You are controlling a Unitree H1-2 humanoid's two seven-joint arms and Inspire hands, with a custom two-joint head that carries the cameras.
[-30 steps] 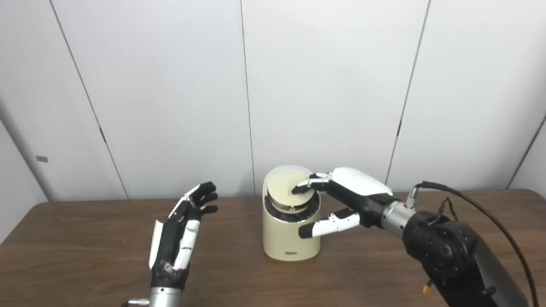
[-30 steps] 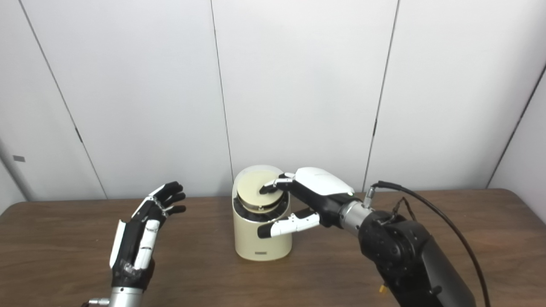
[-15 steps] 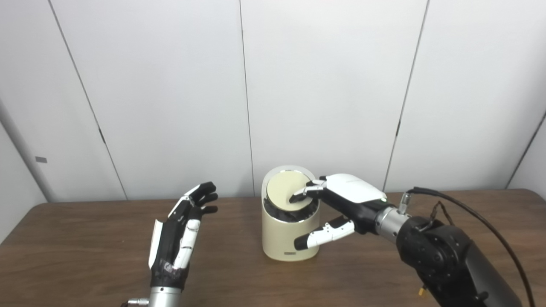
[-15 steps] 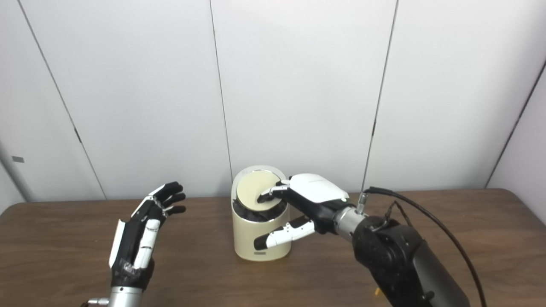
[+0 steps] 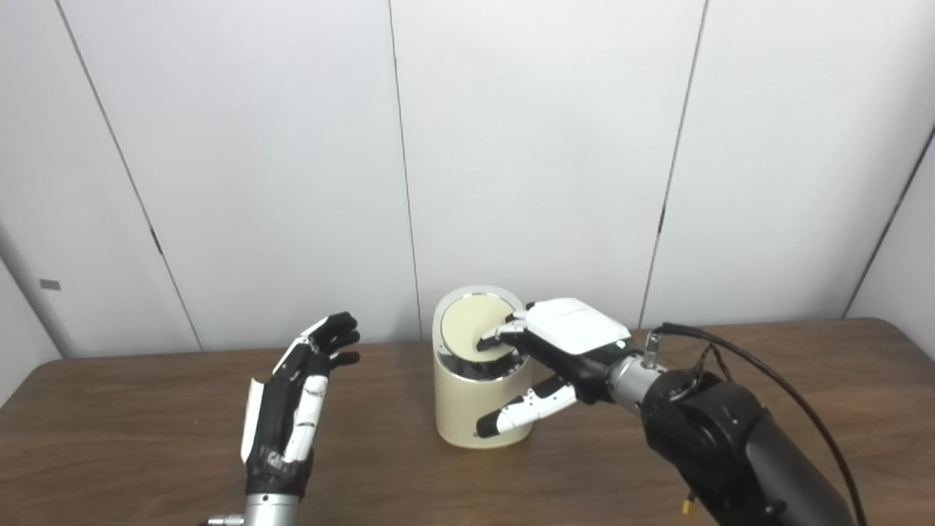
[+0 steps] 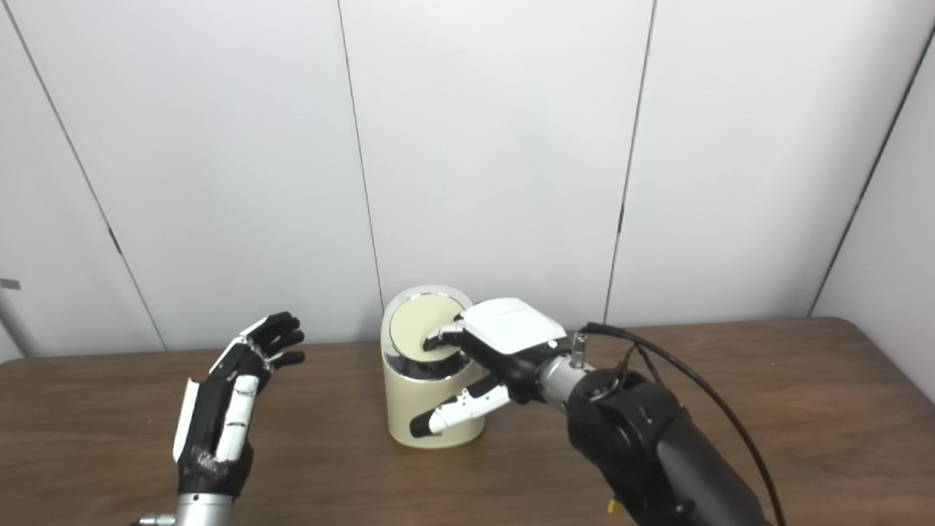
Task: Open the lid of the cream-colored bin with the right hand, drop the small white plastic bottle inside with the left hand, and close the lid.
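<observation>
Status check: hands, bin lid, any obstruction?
Right hand fingers on lid of bin, holding nothing. Left hand open, empty. Bottle not visible. Nothing in the way.

Bin [image 5: 478, 398] interior hidden under lid [image 5: 471, 332]

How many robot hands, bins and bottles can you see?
Hands: 2, left hand and right hand
Bins: 1, bin
Bottles: 0 in view
Total: 3
</observation>
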